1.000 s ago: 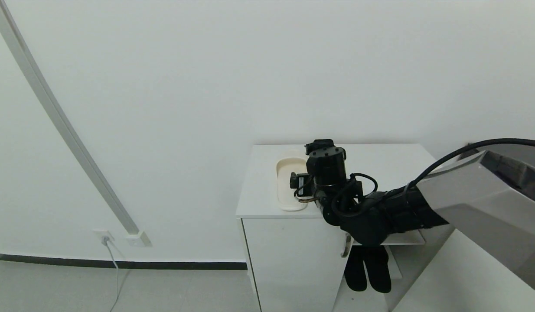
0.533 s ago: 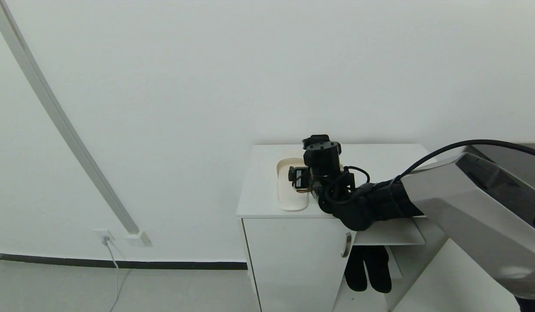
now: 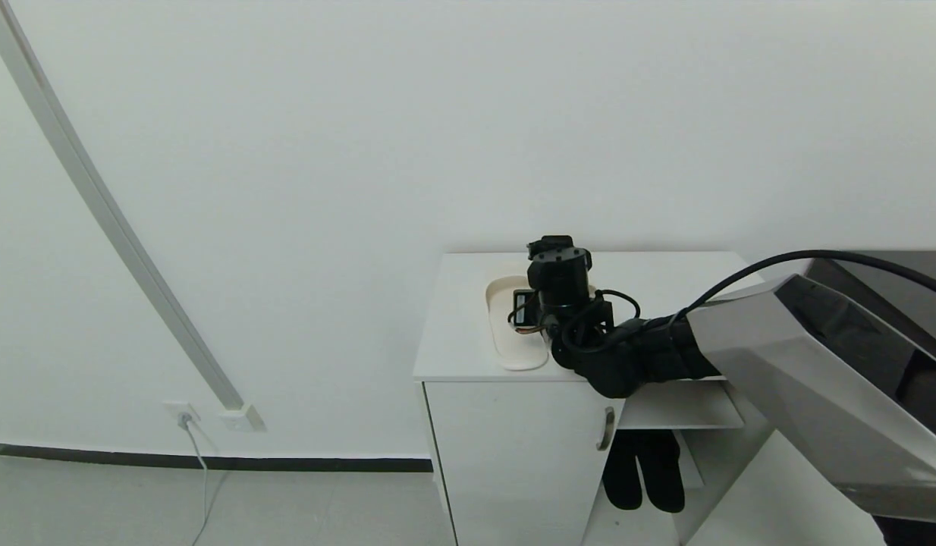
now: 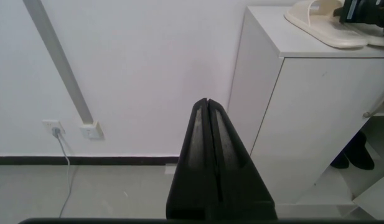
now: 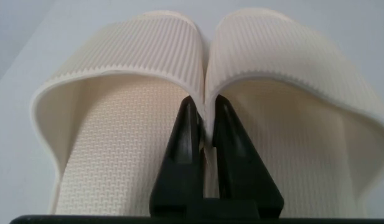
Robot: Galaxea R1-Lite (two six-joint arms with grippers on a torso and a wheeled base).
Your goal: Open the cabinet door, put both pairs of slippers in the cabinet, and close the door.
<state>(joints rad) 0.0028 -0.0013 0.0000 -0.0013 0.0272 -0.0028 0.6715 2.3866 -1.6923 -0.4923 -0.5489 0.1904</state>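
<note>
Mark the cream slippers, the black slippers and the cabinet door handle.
cream slippers (image 3: 513,350): head view, bare heel end of the sole.
black slippers (image 3: 660,474): head view, middle of one slipper.
cabinet door handle (image 3: 607,429): head view, middle of the bar.

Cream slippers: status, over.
Right gripper shut on cream slippers atop cabinet. Left gripper shut, empty, away from cabinet. Black slippers inside, below shelf.

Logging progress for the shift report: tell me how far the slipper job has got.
Done: the white cabinet stands open, with the black slippers in its lower compartment. In hand: the right gripper pinches the ribbed cream slippers together atop the cabinet. Left: put them inside, then close it.
</note>
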